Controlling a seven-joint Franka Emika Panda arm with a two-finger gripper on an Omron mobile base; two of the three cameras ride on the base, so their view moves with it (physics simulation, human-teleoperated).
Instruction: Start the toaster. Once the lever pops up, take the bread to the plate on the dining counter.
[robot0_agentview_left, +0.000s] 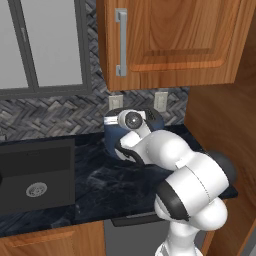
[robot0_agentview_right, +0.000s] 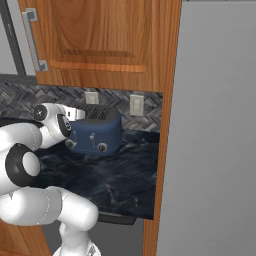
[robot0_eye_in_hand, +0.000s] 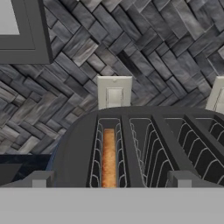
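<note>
The squat dark-blue toaster (robot0_agentview_right: 95, 132) with black slots on top sits on the black marble kitchen worktop (robot0_agentview_right: 120, 185), close to the grey zigzag tile wall (robot0_eye_in_hand: 131, 48). On its front are two round silver knobs and small white levers. Two white wall switches (robot0_agentview_right: 136, 105) are on the wall just behind it. A thin golden-brown slice of bread (robot0_eye_in_hand: 109, 157) stands upright, deep inside the left slot in the hand view. The other slots beside it show bare wire racks. The white robot arm (robot0_agentview_left: 185, 185) reaches over the worktop to the toaster. Its two-finger gripper (robot0_eye_in_hand: 109, 180) hangs just above the top of the toaster, with its two grey fingertips (robot0_eye_in_hand: 38, 179) spread wide apart, one on each side of the slots. It is let go and holds nothing. A dark sink (robot0_agentview_left: 35, 175) is set into the worktop, off to the left of the toaster. A brown wooden cupboard (robot0_agentview_left: 175, 40) with a silver handle hangs above the toaster. A grey window frame (robot0_agentview_left: 45, 45) is on the wall above the sink.
</note>
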